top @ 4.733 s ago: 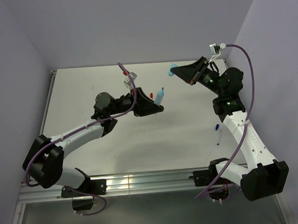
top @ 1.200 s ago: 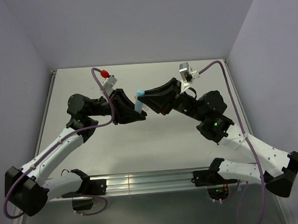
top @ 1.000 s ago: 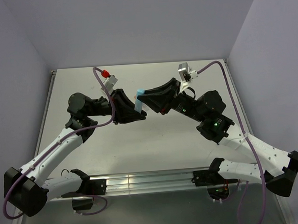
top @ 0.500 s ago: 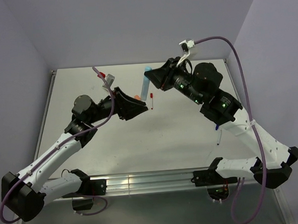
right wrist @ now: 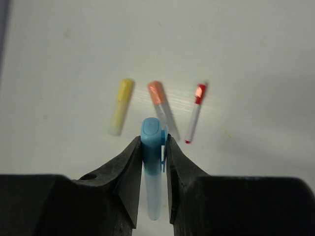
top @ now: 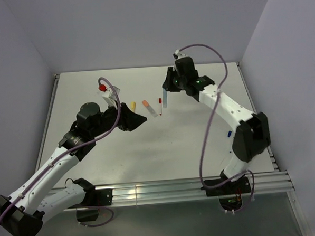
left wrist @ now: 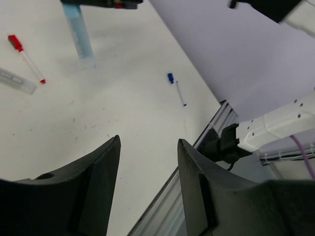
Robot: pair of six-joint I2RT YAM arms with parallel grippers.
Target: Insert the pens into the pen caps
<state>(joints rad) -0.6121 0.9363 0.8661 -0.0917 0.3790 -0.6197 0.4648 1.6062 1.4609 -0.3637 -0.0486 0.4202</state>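
My right gripper (right wrist: 153, 142) is shut on a light blue pen (right wrist: 153, 196) with its light blue pen cap (right wrist: 151, 130) on, hanging upright over the table (top: 190, 142). From above the right gripper (top: 167, 87) holds that pen (top: 165, 99) at the far middle. Just to its left lie a yellow capped pen (right wrist: 120, 105), an orange capped pen (right wrist: 162, 105) and a thin red pen (right wrist: 196, 113), side by side. My left gripper (top: 141, 119) is open and holds nothing; its view shows the left gripper (left wrist: 147, 147) high over the table, with the blue pen (left wrist: 79, 34) far ahead.
A thin dark blue pen (top: 229, 133) lies alone at the right, also in the left wrist view as a dark blue pen (left wrist: 176, 88). Metal rails (top: 161, 189) run along the near edge. Walls close the table at the back and sides.
The left gripper opened, let go of the blue pen and drew back left. The right arm carried the capped blue pen to the far middle, next to the row of pens.
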